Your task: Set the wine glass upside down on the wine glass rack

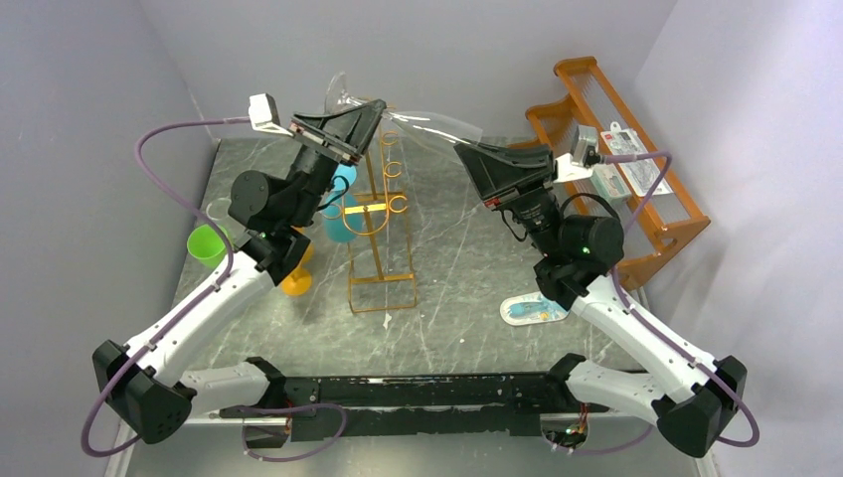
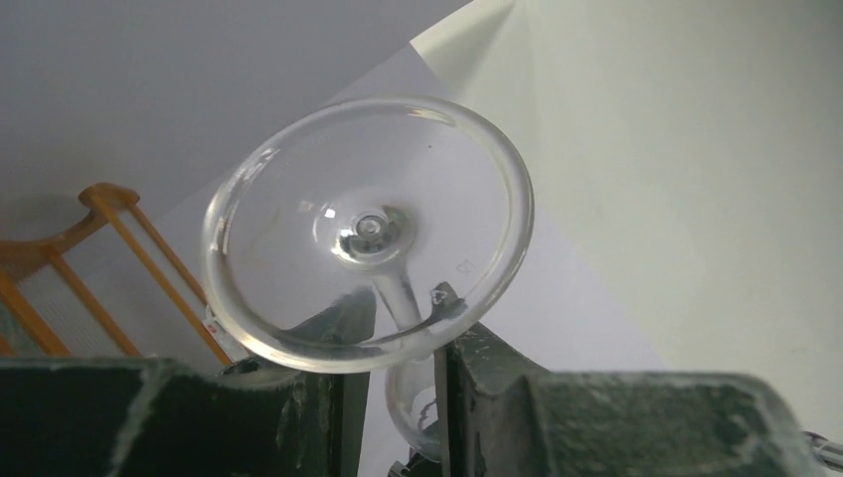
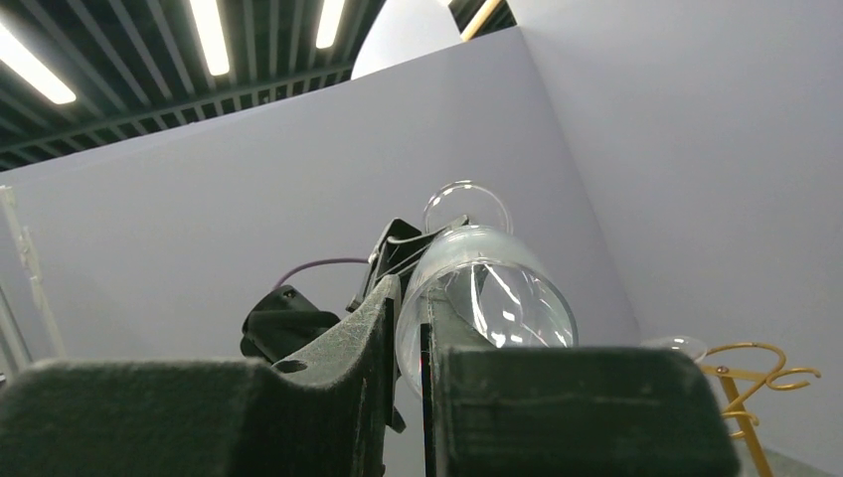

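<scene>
High above the bench [image 1: 467, 258], the right gripper [image 3: 412, 308] pinches the wine glass [image 1: 432, 123] by its rim. The left gripper [image 2: 403, 343] straddles its stem; whether clamped, I cannot tell. Likely a handover: next, a firm stem hold, then the wine glass rack [image 1: 383, 253].

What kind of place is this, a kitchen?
Probably a robot lab, not a kitchen: a left arm and right arm bolted to a table, plain walls around it, and strip lights overhead.
</scene>
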Controlling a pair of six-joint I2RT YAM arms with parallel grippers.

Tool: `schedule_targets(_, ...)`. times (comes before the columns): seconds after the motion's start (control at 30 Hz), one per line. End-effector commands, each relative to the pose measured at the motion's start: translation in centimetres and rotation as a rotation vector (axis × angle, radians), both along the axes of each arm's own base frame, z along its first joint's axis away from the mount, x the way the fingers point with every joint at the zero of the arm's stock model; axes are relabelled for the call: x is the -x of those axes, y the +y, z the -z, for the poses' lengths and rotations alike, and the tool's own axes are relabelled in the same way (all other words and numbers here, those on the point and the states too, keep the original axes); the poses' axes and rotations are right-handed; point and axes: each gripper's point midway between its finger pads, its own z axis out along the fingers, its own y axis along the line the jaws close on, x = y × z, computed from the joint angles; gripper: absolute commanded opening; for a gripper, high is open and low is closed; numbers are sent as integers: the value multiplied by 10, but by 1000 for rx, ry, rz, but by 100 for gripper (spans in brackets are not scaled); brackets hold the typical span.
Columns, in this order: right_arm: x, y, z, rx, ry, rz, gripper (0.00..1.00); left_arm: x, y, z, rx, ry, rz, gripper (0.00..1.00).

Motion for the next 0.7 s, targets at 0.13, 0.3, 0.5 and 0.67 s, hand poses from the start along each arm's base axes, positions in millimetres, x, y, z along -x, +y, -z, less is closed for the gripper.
schedule_targets(0.13,11,7,-7,-9,-51,-55,0,18,-5,-26,68,-95,87,31)
schedule_targets(0.3,7,8,-6,1,-50,-41,0,25,-6,-29,68,-114,113,24)
schedule_targets(0.5,7,9,-4,0,-47,-43,0,28,-3,-31,47,-140,92,5)
schedule_targets(0.67,6,8,-2,2,-43,-33,5,28,-5,-33,20,-173,87,5)
